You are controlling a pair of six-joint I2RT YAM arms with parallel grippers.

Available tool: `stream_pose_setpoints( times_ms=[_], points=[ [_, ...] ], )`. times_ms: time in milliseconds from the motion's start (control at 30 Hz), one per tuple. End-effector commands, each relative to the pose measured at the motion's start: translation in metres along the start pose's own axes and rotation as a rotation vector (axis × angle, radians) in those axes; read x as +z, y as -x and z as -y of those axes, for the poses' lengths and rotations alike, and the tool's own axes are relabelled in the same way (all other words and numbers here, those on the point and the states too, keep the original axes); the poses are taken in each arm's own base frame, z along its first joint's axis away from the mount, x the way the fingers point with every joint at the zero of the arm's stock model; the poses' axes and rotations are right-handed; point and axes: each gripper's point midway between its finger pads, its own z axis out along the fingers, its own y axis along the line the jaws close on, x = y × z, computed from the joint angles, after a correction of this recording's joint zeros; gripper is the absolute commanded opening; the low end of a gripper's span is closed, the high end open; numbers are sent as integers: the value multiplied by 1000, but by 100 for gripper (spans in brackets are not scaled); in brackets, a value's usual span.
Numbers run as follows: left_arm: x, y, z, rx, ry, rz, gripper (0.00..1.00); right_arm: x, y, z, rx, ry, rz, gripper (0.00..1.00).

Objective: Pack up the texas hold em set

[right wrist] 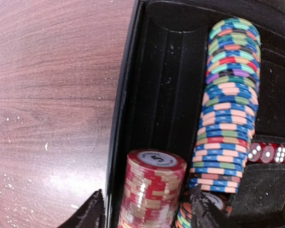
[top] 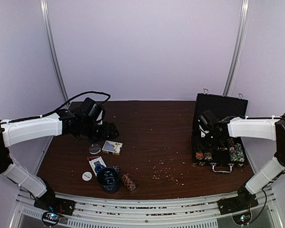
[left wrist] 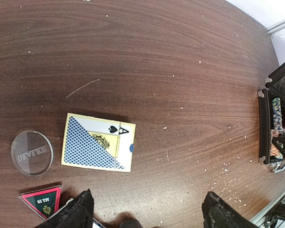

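The black case (top: pixel 220 105) stands open at the right, with chip rolls in its tray. My right gripper (top: pixel 207 129) is open over the tray's left slot. In the right wrist view its fingertips (right wrist: pixel 205 213) straddle a red chip roll (right wrist: pixel 152 190) standing in the slot, and the left finger stays clear of it. A long blue multicoloured roll (right wrist: pixel 228 109) lies beside it. My left gripper (top: pixel 106 131) is open and empty above the table, just short of a blue-backed card deck (left wrist: pixel 98 142). A loose chip roll (top: pixel 128 182) lies at the front.
A clear round DEALER button (left wrist: pixel 32 153) and a triangular all-in marker (left wrist: pixel 42 199) lie left of the deck. A second deck (top: pixel 97 164), a white dealer button (top: pixel 87 176) and a dark cup (top: pixel 108 179) sit near the front edge. Red dice (right wrist: pixel 270 153) are in the case. Crumbs dot the middle.
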Motion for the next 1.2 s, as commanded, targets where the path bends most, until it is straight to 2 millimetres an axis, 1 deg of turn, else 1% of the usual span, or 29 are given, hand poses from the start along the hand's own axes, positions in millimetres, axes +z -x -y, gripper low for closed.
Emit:
stream_pose_setpoints(
  times_ms=[0,100,233,300,367,433,500,600,667,867,1033,1167],
  points=[
    [-16,15,1,-44,1,54,83,-21,19,5,-2,-23,60,64],
    [-24,17,-5,-65,16,81,84,-26,32,8,8,-23,85,63],
    [-25,14,-12,-81,34,91,84,-19,45,19,55,-7,91,54],
    [-24,12,-11,-85,26,80,84,-13,49,20,73,32,78,50],
    [-24,11,-9,-97,16,71,84,-7,49,18,78,69,58,46],
    [-23,11,-11,-106,22,75,84,-1,50,17,74,95,34,42],
    [-22,11,-14,-112,36,86,84,5,51,17,69,99,17,40],
    [-17,9,-13,-122,23,79,84,10,52,20,66,104,3,35],
    [-14,7,-13,-128,20,74,84,14,51,20,60,109,-19,30],
    [-10,4,-18,-134,42,71,83,14,50,12,39,149,-46,24],
    [-11,1,-21,-149,43,70,83,20,34,7,59,193,-87,23],
    [-9,-4,-24,-150,48,56,83,22,20,7,69,208,-113,23]
  ],
)
